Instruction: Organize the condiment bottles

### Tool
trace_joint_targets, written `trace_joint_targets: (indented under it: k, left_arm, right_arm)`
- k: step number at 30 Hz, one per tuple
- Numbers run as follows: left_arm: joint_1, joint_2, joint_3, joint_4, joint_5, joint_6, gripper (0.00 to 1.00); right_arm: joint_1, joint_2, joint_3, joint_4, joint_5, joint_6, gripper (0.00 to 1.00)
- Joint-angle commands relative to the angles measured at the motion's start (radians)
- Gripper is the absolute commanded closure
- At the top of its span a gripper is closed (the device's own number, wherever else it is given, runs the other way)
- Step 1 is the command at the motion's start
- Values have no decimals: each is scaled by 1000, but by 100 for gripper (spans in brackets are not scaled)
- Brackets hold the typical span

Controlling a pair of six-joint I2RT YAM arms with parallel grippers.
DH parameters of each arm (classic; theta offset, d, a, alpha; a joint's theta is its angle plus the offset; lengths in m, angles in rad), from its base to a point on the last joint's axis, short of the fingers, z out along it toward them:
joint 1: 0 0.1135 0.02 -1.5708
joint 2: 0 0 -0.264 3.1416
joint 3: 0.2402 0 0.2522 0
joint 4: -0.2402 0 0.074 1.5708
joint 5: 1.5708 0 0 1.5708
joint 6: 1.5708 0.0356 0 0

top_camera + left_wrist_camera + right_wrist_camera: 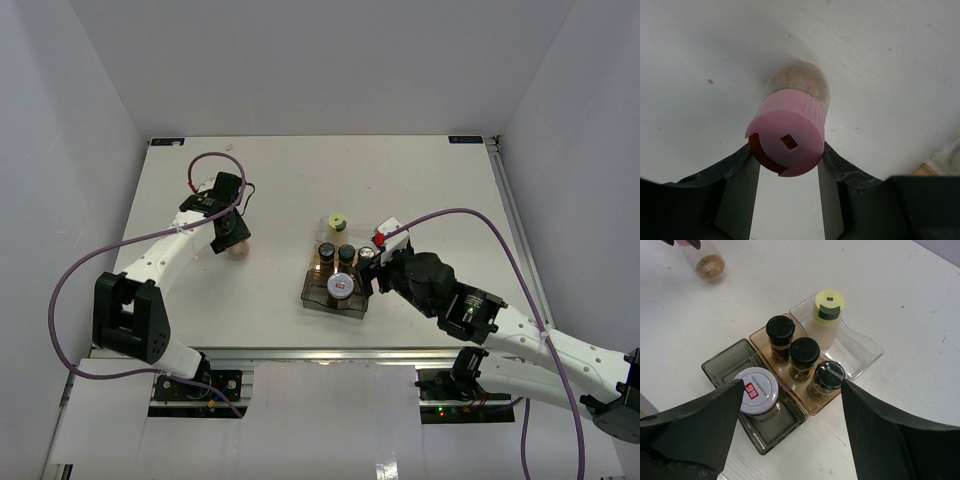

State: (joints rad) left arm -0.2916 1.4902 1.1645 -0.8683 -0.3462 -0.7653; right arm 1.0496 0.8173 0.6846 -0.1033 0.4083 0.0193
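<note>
Condiment bottles point(805, 351): five sit in small trays point(715, 365) mid-table point(420, 180), a bit toward the near edge, with the right gripper point(790, 386) spread wide above them. The pink-capped one point(790, 135) is nearer the left edge, pinched by the left gripper point(788, 152).

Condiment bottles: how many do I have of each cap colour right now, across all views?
Black-capped small glass jars: 3
Yellow-green-capped small clear jar: 1
White-capped small jar with red label: 1
Pink-capped small clear jar: 1
Total: 6
</note>
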Motion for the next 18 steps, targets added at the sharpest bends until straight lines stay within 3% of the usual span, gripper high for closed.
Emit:
trace_joint_targets:
  k: [1, 9, 18]
  left_arm:
    - [-71, -2, 59, 96, 83, 101, 100]
    - [-208, 99, 111, 109, 67, 119, 100]
    - [-271, 171, 123, 106, 76, 130, 100]
  right_arm:
    - [6, -15, 4, 29, 32, -5, 15]
    - [6, -6, 6, 28, 37, -5, 15]
    - [6, -3, 6, 28, 41, -5, 15]
